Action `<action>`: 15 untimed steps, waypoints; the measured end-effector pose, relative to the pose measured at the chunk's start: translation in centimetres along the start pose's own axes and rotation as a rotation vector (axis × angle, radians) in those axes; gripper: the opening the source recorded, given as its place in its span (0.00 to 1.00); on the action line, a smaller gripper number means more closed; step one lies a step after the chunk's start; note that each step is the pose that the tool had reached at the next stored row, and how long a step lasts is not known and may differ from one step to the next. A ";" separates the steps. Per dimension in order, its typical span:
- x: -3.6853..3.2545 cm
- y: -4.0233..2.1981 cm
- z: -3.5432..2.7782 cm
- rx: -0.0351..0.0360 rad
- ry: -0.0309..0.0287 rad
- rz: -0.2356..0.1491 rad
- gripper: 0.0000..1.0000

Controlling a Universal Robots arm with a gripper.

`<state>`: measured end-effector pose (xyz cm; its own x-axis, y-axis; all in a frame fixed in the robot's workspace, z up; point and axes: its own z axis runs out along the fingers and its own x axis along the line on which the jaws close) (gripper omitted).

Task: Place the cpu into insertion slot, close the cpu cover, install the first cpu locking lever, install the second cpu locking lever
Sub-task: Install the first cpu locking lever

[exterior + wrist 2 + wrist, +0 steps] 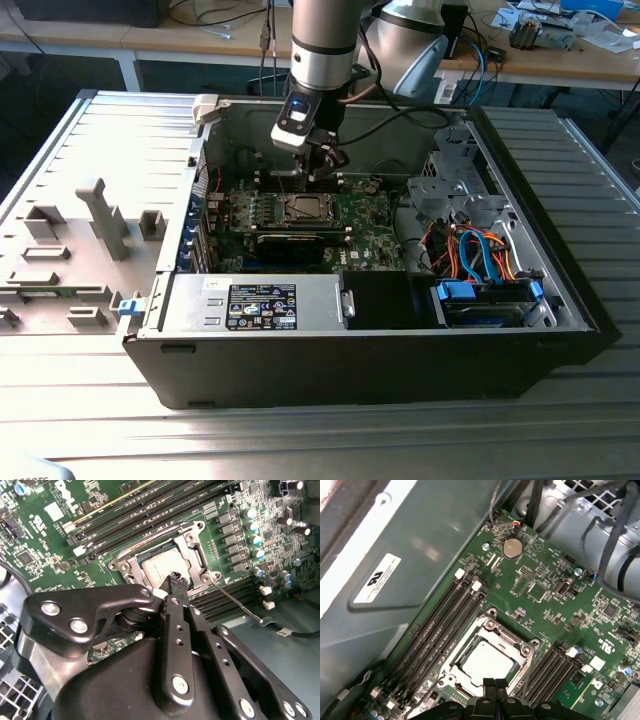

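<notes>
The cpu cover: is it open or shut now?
Shut. In both wrist views the cpu cover lies flat around the cpu, which shows through its window.

Ribbed grey metal table (pixel 300 440) w/ an open PC case (pixel 380 365) lying on it.
Case sits approx mid-table, open side up, w/ bare ribs in front of it and on the exterior view's right. Against the case on the exterior view's left lies a flat ribbed grey panel (pixel 110 140), poss. part of the table itself. It carries grey blocks, incl. a tall post (pixel 100 215) w/ a small block (pixel 150 222) just beside it. A blue clip (pixel 125 306) sits where panel meets case. A pale object (pixel 30 470) lies at the table's edge, too cut off to ID.
</notes>
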<state>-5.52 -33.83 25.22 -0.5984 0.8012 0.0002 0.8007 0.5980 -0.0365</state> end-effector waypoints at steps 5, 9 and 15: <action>0.00 0.00 0.00 0.0001 -0.0013 -0.035 0.11; 0.00 0.00 0.00 0.0001 -0.0021 -0.057 0.11; 0.00 0.00 0.00 0.0001 -0.0032 -0.087 0.11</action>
<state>-5.52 -33.82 25.22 -0.6658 0.7461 0.0002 0.7456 0.6653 -0.0366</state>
